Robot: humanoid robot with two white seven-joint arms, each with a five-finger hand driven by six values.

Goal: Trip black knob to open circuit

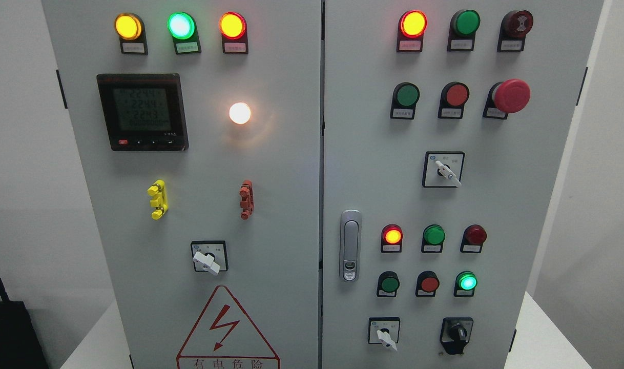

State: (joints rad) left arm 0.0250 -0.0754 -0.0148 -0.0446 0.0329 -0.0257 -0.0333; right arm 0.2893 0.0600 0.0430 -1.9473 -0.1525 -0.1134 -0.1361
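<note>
Black knob [456,333], lower right of your cabinet's right door [496,205]; pointer apparently upright, glare blurs it. White selector [385,335] sits beside it. Neither hand shows; finger state unknown.

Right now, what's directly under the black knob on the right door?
Under the black knob only bare grey door shows, down to the picture's bottom edge. Anything lower is out of view. No hand is in view.

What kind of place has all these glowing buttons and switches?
Probably an electrical or industrial control room. It shows a grey control cabinet covered in indicator lights, a digital power meter, a red emergency stop button, a black knob, and a lightning-bolt warning sign.
</note>
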